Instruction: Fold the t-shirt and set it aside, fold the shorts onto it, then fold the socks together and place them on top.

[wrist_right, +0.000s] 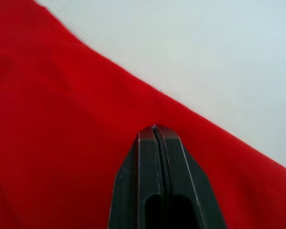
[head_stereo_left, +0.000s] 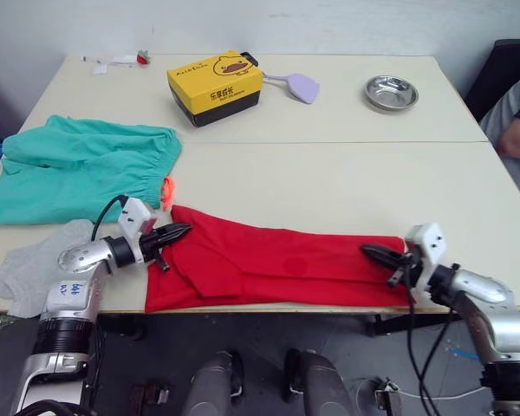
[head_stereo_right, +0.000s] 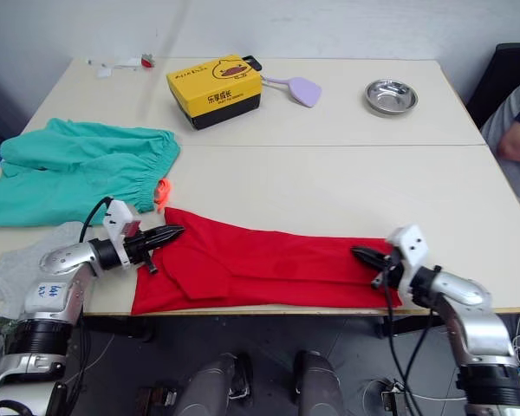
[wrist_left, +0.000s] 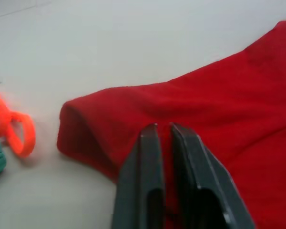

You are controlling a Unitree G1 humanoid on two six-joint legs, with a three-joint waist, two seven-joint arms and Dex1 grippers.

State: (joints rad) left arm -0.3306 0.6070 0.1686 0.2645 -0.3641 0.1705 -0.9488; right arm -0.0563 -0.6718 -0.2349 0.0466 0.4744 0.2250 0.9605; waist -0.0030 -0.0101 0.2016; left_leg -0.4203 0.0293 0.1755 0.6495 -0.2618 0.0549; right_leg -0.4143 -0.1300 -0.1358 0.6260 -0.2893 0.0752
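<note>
The red t-shirt (head_stereo_left: 277,264) lies folded into a long band along the table's front edge. My left gripper (head_stereo_left: 180,231) is almost shut, its tips resting over the shirt's left end, where a fold (wrist_left: 81,119) stands slightly raised. My right gripper (head_stereo_left: 370,252) is shut, its tips low over the shirt's right end (wrist_right: 62,119). Red cloth shows through the narrow gap between my left fingers, none between my right. The teal shorts (head_stereo_left: 78,169) lie spread at the left, their orange drawstring (head_stereo_left: 167,191) close to the shirt's corner. The grey socks (head_stereo_left: 30,264) lie at the front left, under my left arm.
A yellow box (head_stereo_left: 215,87), a purple scoop (head_stereo_left: 300,87) and a metal bowl (head_stereo_left: 391,92) stand along the far side of the table (head_stereo_left: 329,173). A person's arm (head_stereo_left: 518,130) shows at the right edge. Small items (head_stereo_left: 121,61) sit at the far left corner.
</note>
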